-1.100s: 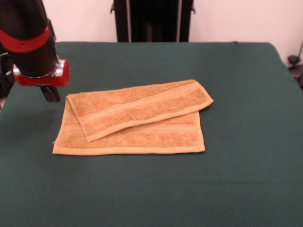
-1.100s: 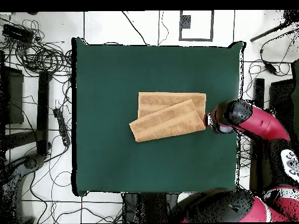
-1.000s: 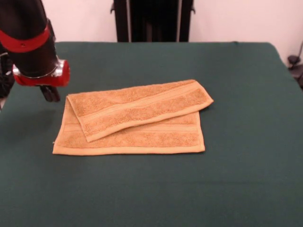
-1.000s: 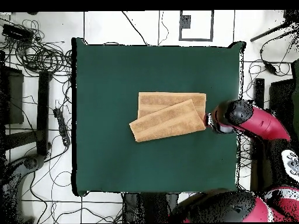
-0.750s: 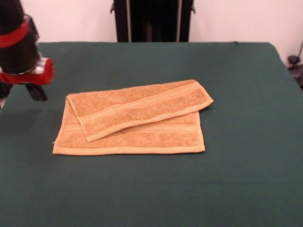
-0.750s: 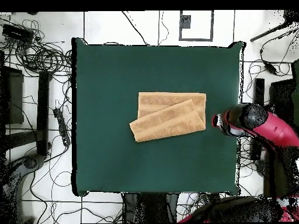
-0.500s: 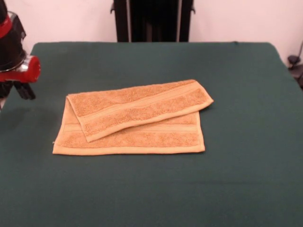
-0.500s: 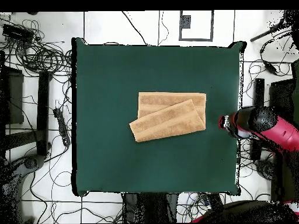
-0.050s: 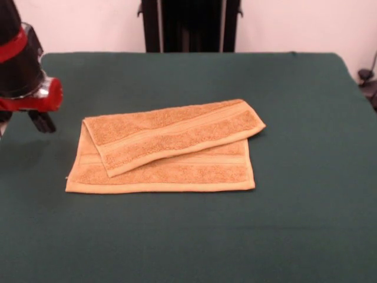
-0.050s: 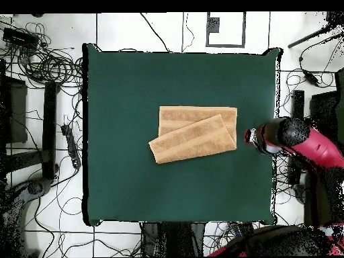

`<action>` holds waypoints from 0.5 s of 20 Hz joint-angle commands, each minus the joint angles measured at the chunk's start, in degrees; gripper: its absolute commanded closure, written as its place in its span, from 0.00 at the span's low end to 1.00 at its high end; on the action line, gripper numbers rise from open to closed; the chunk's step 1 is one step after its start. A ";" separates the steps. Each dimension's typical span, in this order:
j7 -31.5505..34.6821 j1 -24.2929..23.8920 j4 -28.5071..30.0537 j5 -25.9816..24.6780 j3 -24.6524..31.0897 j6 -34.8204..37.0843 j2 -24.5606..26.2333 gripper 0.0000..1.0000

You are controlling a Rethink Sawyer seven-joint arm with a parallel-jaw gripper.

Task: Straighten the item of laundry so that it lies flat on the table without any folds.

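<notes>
Since half a second ago your claw (image 9: 41,122) has swung a little back toward the towel (image 9: 168,150), yet it hangs clear of the cloth, beside the towel's left end in the front view; its tips are together. You see the orange-tan terry towel lying near the middle of the green counter (image 9: 306,224), unmoved. Its upper layer is folded over the lower one and lies askew, slanting up toward the right, so the lower layer shows along the near edge and at the left. Woven band stripes run lengthwise. Its long axis runs left to right across the counter.
</notes>
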 commanded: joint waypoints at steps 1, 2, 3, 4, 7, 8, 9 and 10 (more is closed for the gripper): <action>3.52 5.07 1.33 2.96 8.49 -0.91 3.25 1.00; 4.88 5.61 1.39 3.37 8.39 -1.20 3.36 1.00; 5.93 6.34 1.24 3.50 8.08 -1.30 3.44 1.00; 7.05 7.27 0.75 3.67 7.59 -0.87 3.66 1.00; 9.34 9.22 -0.28 4.97 6.95 0.44 4.55 1.00; 10.10 9.83 -0.67 5.42 6.71 0.77 4.89 1.00; 10.60 10.35 -1.13 5.72 6.49 1.13 5.26 1.00; 10.90 10.67 -1.32 6.11 6.45 1.21 5.55 1.00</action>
